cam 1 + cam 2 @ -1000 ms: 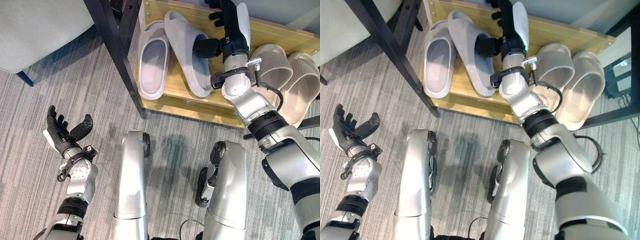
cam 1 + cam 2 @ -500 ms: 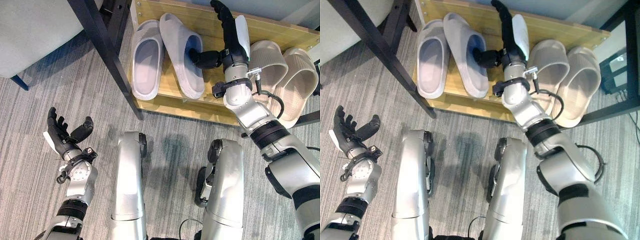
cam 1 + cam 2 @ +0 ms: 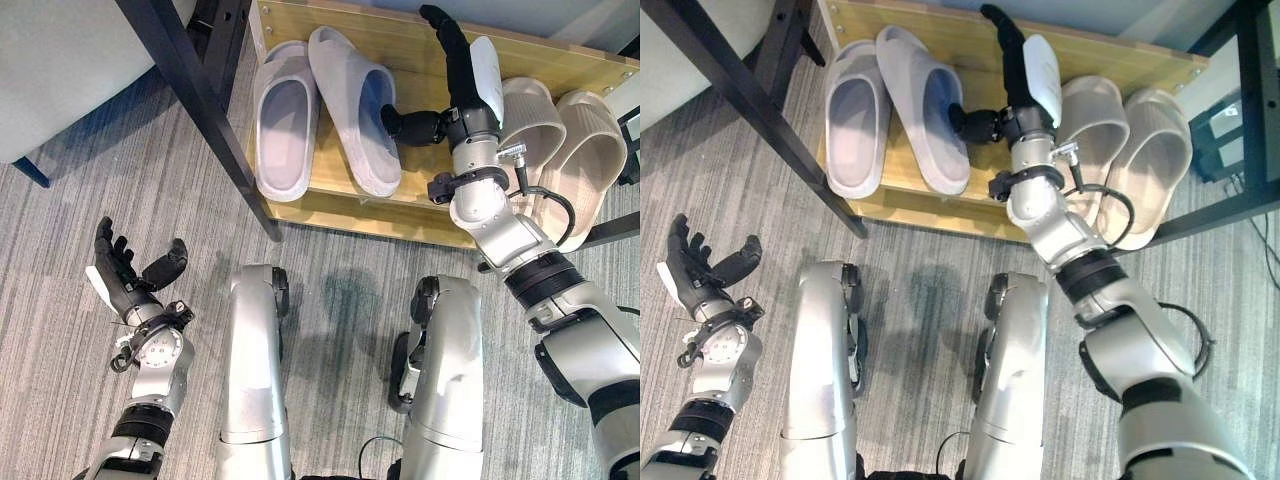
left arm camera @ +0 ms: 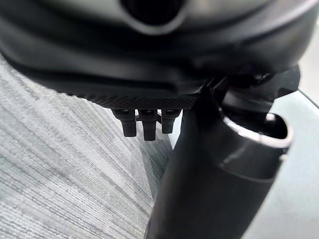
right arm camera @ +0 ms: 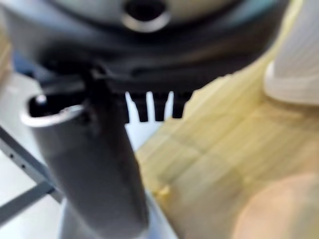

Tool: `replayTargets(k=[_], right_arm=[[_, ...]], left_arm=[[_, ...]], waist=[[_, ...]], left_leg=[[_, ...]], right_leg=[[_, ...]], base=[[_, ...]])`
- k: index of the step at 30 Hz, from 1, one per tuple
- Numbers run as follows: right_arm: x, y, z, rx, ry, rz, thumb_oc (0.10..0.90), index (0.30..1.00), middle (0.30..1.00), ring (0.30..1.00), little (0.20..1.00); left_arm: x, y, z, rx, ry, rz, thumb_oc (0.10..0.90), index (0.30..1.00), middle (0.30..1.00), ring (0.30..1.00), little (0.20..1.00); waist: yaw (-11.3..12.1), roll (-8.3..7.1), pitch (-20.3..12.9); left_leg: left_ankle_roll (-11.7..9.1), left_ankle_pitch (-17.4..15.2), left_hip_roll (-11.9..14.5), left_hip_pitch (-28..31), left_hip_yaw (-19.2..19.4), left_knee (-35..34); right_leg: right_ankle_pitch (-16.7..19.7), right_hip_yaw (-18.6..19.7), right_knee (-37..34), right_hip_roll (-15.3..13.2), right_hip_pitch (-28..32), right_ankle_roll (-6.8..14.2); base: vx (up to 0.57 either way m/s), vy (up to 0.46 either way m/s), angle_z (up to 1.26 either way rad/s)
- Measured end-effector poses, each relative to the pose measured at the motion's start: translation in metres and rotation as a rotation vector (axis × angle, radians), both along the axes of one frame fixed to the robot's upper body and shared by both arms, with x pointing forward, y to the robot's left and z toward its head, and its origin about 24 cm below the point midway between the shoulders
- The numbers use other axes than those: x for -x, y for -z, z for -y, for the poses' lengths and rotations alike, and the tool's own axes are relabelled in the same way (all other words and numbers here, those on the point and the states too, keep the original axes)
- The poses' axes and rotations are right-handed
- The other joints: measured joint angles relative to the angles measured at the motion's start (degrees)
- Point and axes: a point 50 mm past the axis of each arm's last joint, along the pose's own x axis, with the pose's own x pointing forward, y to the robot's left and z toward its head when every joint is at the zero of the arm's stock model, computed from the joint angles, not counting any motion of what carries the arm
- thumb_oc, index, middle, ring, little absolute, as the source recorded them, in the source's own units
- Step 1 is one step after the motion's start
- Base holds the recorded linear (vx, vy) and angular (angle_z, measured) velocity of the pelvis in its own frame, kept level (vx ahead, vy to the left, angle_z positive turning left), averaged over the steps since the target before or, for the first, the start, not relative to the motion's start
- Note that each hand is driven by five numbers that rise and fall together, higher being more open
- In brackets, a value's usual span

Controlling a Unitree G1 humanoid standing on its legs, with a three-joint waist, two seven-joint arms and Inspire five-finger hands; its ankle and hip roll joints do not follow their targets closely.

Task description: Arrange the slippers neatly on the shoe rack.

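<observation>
Two pale grey slippers (image 3: 283,125) (image 3: 350,100) lie side by side on the left of the shoe rack's wooden shelf (image 3: 330,205), the right one slightly slanted. Two beige slippers (image 3: 525,115) (image 3: 590,150) lie on the shelf's right part. My right hand (image 3: 458,70) reaches over the shelf between the two pairs, open, fingers straight and pointing to the back. Its thumb (image 3: 405,125) sticks out sideways to the slanted grey slipper's opening. My left hand (image 3: 125,275) hovers open, palm facing right, over the carpet at the lower left.
A black slanted rack post (image 3: 190,90) runs down past the shelf's left end. A grey upholstered seat (image 3: 60,60) with a dark leg stands at the upper left. Grey striped carpet (image 3: 340,270) lies in front of the shelf.
The whole picture has shifted, so the camera moved. My right hand stays between the pairs with its thumb at the slanted grey slipper. The left hand has not moved.
</observation>
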Motion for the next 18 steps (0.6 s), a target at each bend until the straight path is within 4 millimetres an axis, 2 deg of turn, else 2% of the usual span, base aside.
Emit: replayTargets(k=[6,18], right_arm=[[0.0048,0.0106,0.0133,-0.002,0.03,-0.004,0.8,0.9,0.9,0.9,0.9],[0.007,0.0044,0.009,-0.07,-0.016,0.035,0.8,0.9,0.9,0.9,0.9]], left_arm=[[0.0015,0.0009,0.0004,-0.034,-0.004,-0.009,0.8,0.9,0.9,0.9,0.9],[0.0017,0.0039,0.0055,-0.056,0.012,-0.023,0.8,0.9,0.9,0.9,0.9]], waist=[[0.0,-0.1,0.0],[1.8,-0.13,0.0]], left_leg=[[0.0,-0.1,0.0,0.0,0.0,0.0],[-0.1,-0.1,-0.8,0.1,-0.2,0.3]], right_leg=[[-0.3,0.1,0.2,-0.1,0.1,0.1],[-0.9,0.1,1.0,-0.6,0.3,0.1]], base=[[0.0,0.0,0.0],[0.0,0.001,0.01]])
